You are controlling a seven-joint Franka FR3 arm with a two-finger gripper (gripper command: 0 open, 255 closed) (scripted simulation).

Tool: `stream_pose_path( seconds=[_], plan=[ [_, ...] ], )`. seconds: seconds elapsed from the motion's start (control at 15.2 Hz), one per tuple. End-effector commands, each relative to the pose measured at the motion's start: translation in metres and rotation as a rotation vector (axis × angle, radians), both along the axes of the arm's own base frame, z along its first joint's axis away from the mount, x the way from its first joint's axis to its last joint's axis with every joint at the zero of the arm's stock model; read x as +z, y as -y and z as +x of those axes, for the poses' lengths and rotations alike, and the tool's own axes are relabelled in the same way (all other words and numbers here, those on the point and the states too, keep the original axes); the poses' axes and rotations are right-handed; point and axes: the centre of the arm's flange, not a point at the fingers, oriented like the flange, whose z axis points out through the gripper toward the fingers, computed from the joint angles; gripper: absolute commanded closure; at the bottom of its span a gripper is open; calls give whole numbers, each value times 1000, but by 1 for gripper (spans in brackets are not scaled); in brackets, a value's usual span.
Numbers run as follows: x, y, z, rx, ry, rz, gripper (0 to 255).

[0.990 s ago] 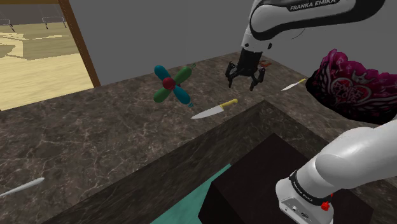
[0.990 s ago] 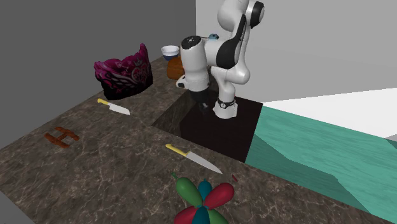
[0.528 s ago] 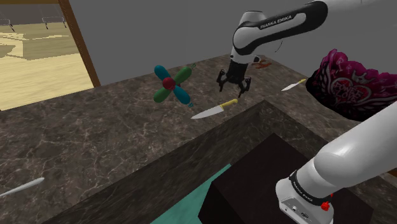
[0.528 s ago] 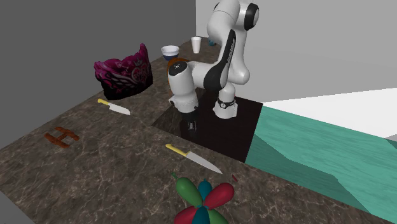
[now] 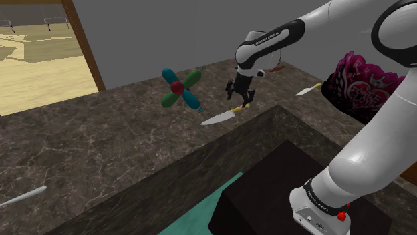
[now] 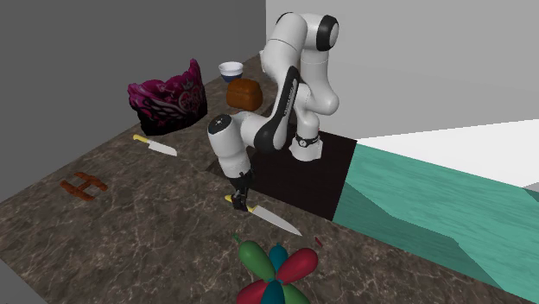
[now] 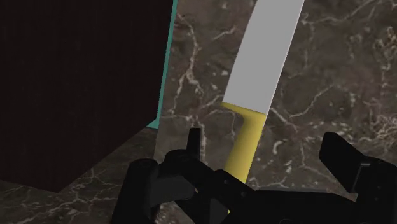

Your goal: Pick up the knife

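Observation:
The knife (image 5: 218, 118) has a grey blade and a yellow handle and lies flat on the dark marble counter (image 5: 120, 153), close to the edge by the stand. In the second exterior view the knife (image 6: 275, 220) lies in front of the arm, its handle under the hand. My gripper (image 5: 239, 101) hangs low over the handle end, also seen as gripper (image 6: 239, 201). In the wrist view the knife's yellow handle (image 7: 246, 141) runs between my fingers (image 7: 193, 144), which stand apart and do not touch it. The gripper (image 7: 267, 151) is open.
A second small knife (image 5: 308, 89) lies by a pink patterned bag (image 5: 371, 85). A teal, green and red propeller-shaped toy (image 5: 180, 89) stands beyond the blade. A red H-shaped piece (image 6: 83, 186), a bowl (image 6: 230, 68) and a brown loaf (image 6: 244, 91) sit farther off. The dark stand (image 5: 281, 190) borders the counter.
The arm has swung out from the stand and lowered. The gripper moved toward the shoulder view's left and down, from higher up to just over the knife's handle.

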Motion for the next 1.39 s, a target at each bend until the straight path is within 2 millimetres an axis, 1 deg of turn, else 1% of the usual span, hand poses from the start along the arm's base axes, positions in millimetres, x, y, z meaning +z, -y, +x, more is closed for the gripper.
stream_pose_path(
  seconds=[0.0, 0.33, 0.4, 0.53, 0.59, 1.19, 1.32],
  plan=[
    [-12, 5, 3, -32, -2, -1, 0],
    [-38, 5, 3, -32, -2, -1, 0],
    [-46, 5, 3, -32, -2, -1, 0],
    [-46, 5, 3, -32, -2, -1, 0],
    [-47, 4, 3, -32, -3, -1, 255],
    [-46, 5, 3, -32, -2, -1, 255],
    [-36, 5, 3, -32, -2, -1, 255]
  ],
)
